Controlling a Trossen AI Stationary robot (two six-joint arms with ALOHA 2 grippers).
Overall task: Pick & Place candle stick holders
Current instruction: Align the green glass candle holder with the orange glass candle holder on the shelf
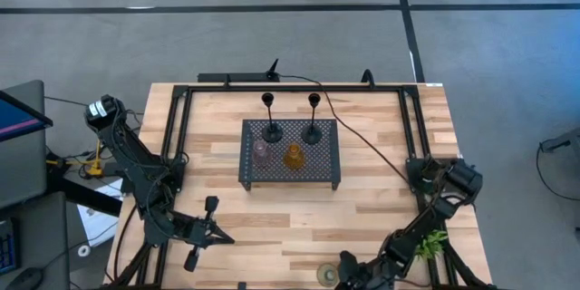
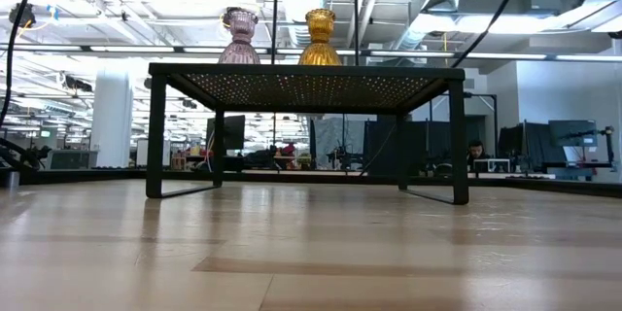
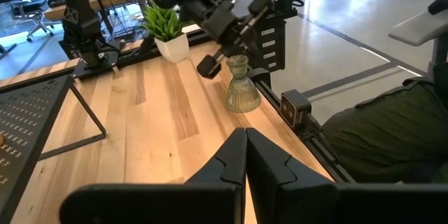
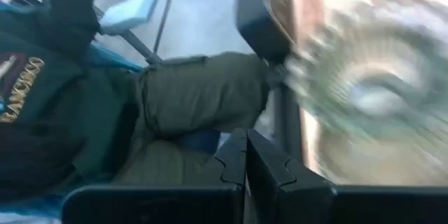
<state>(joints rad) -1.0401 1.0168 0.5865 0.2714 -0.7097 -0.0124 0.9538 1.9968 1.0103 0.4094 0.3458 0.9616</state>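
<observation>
Two slim black stemmed holders [image 1: 270,116] [image 1: 313,116] stand by their round bases on the far part of the black perforated tray [image 1: 322,170]. The pink [image 1: 261,151] and amber [image 1: 293,157] glass holders stand on the tray in front of them, and both also show in the low view [image 2: 238,37] [image 2: 320,37]. The green glass holder [image 3: 242,89] stands upright on the table near the near edge [image 1: 324,275]. My right gripper [image 4: 245,140] is shut and empty, close beside the green holder's top. My left gripper [image 3: 245,143] is shut and empty, at the near left [image 1: 220,234].
A small green plant in a white pot [image 3: 166,26] stands at the table's near right [image 1: 433,243]. A seated person's trousers [image 3: 392,133] and dark top [image 4: 42,77] are just beyond the table's near edge. Bare wood lies between the tray and the near edge.
</observation>
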